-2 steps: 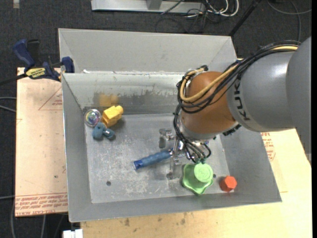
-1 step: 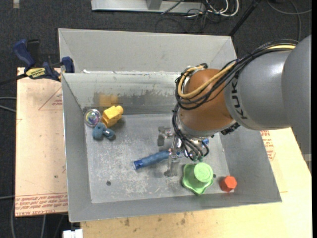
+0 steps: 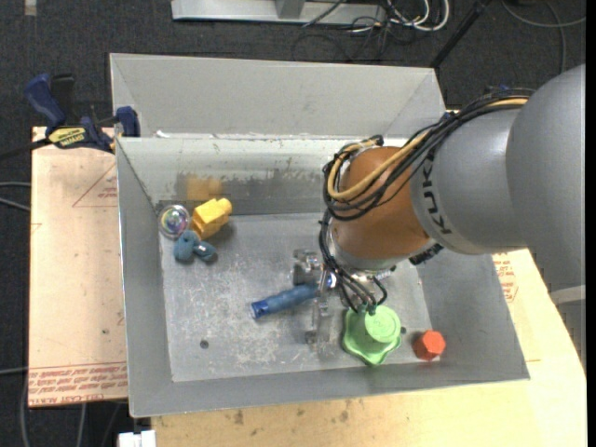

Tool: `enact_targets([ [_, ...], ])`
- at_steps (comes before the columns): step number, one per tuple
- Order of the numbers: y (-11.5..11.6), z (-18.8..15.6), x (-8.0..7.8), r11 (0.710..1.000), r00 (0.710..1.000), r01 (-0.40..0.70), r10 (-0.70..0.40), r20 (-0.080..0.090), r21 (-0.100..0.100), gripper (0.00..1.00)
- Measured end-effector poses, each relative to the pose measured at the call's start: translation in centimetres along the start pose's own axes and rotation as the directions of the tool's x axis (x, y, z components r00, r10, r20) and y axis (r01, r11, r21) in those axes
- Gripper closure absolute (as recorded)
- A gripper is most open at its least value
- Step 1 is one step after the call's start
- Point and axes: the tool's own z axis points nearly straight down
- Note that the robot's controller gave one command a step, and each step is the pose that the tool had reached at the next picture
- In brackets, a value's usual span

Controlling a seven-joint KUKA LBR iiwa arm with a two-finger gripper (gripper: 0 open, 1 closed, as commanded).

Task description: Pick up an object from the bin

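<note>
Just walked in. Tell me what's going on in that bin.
A KUKA arm reaches into the grey bin from the right, its tool low over the floor at the right end of a blue stick-shaped thing near the middle. Nothing is lifted yet. A green lump and a small orange piece lie just right of it. A yellow block, a clear ball and a small blue piece sit toward the upper-left corner.

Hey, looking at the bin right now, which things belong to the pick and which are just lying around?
In the job: blue stick-shaped thing mid-bin; end effector, open, over the stick's end on the view's right.

Lying about: green cup-like thing and small orange piece, lower right of the view; yellow block, shiny ball and small teal piece, upper left.
</note>
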Motion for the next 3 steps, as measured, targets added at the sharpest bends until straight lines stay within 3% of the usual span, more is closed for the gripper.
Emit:
enact_targets([
  [1,0.1,0.0,-0.1,1.0,1.0,-0.002,0.002,0.001,-0.002,0.0],
  [2,0.1,-0.1,-0.1,1.0,1.0,-0.002,0.002,0.002,-0.002,1.0],
  [3,0.1,-3.4,-0.2,1.0,1.0,-0.004,0.004,0.007,0.0,1.0],
])
